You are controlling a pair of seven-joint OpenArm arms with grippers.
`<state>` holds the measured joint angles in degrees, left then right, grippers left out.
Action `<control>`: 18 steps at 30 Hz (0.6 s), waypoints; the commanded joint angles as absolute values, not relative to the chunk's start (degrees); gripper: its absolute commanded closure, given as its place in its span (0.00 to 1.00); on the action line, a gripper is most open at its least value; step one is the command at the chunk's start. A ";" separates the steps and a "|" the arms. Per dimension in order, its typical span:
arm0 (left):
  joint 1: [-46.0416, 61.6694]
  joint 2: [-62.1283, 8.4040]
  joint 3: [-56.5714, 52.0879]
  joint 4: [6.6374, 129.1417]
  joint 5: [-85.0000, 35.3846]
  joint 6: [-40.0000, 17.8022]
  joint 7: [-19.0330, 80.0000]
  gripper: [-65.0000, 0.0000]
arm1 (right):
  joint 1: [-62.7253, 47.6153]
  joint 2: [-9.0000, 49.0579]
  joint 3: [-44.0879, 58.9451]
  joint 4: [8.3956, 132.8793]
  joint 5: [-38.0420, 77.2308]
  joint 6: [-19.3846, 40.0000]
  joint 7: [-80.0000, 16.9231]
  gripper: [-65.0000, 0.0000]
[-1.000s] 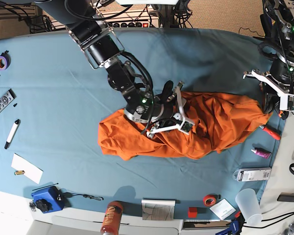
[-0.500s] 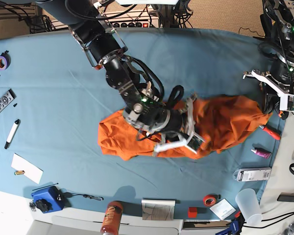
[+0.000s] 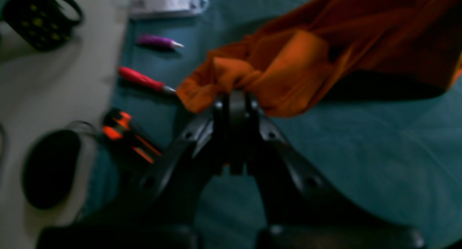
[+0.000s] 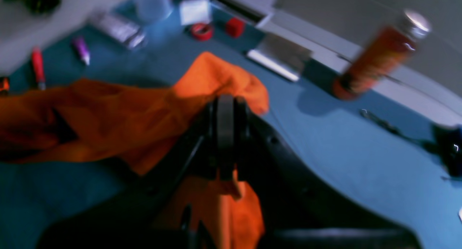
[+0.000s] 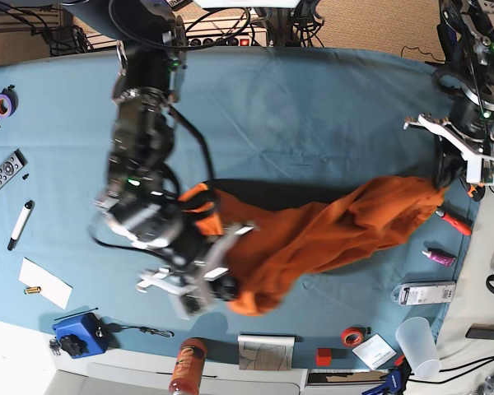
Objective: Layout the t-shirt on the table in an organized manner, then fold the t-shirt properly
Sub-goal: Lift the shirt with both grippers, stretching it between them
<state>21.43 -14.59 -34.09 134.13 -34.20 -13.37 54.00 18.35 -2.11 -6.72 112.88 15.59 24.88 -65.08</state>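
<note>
Both arms black, segmented, with loose black cables looping along the links and small green status LEDs lit on the housings. Right gripper (image 5: 224, 290) carries a white bracket frame at the wrist; left gripper (image 5: 441, 183) has the same white bracket. Wrist views show matte black fingers (image 3: 236, 104), angled black linkage bars, round pivot screws.

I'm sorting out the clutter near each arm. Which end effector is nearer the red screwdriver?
Left. The left end effector, shut on the t-shirt corner, sits just beside the red screwdriver at the table's edge. The right end effector grips the shirt's opposite end, far across the table.
</note>
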 commanded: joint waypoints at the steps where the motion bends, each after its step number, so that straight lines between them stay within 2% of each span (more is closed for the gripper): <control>1: 21.61 -15.00 -34.37 135.00 -34.76 -13.21 52.73 1.00 | 19.22 -1.28 -4.80 114.74 16.95 25.02 -64.12 1.00; 7: 21.91 -15.09 -34.37 135.00 -34.76 -13.21 52.66 1.00 | 12.45 3.66 7.01 123.66 21.69 26.79 -64.20 1.00; 12: 20.16 -15.88 -34.37 135.00 -34.72 -13.21 48.60 1.00 | 4.19 4.56 17.08 133.88 25.87 28.49 -62.94 1.00; 18: 15.09 -17.34 -34.46 135.00 -34.74 -13.19 47.59 1.00 | -0.10 6.42 26.22 135.00 28.05 28.91 -60.62 1.00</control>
<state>15.22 -16.67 -34.09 134.19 -34.85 -13.47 49.01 -1.04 5.89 26.11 134.15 27.49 29.04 -62.85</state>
